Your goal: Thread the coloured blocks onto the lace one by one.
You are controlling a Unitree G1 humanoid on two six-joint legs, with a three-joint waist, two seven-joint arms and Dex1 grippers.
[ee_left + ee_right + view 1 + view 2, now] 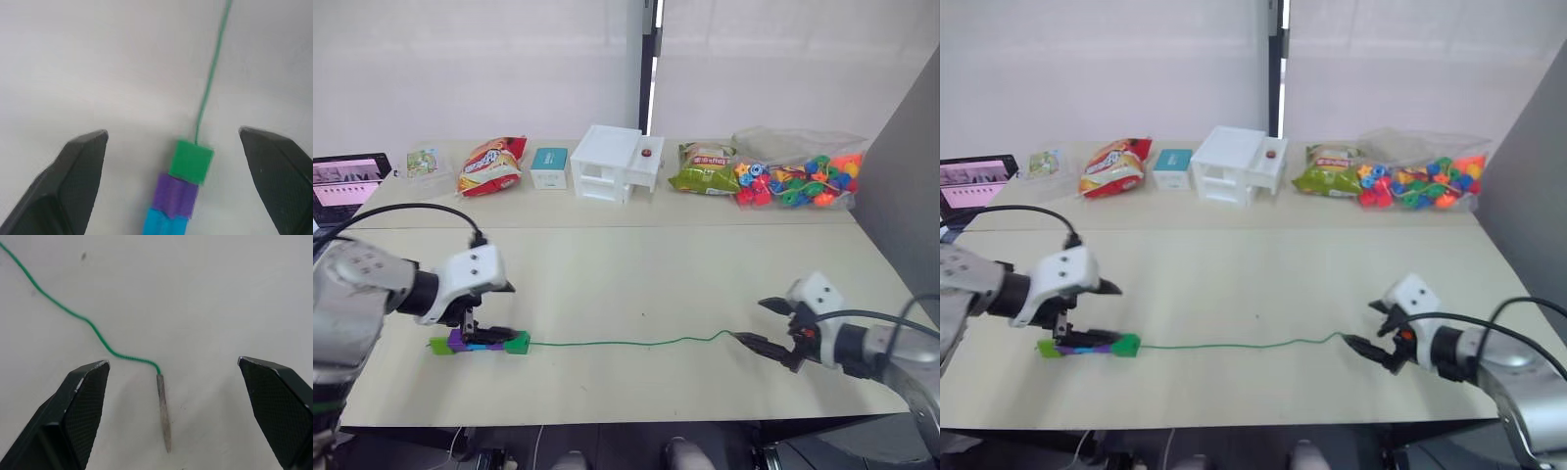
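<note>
Several coloured blocks (478,343) lie in a row on the table at the near left, strung on the lace: lime green at the outer end, then purple and blue, with dark green (192,162) at the inner end. The lace (626,344), a thin green string, runs from the dark green block rightward across the table. Its greyish stiff tip (164,412) rests on the table. My left gripper (172,132) hangs open just over the row of blocks, a finger on either side. My right gripper (173,362) is open above the lace tip and holds nothing.
Along the far side of the table stand snack bags (490,164), a teal box (549,166), a white drawer unit (615,162), a green bag (703,168) and a clear bag of bright beads (800,176). A tablet (344,181) sits far left. A grey panel (901,176) rises on the right.
</note>
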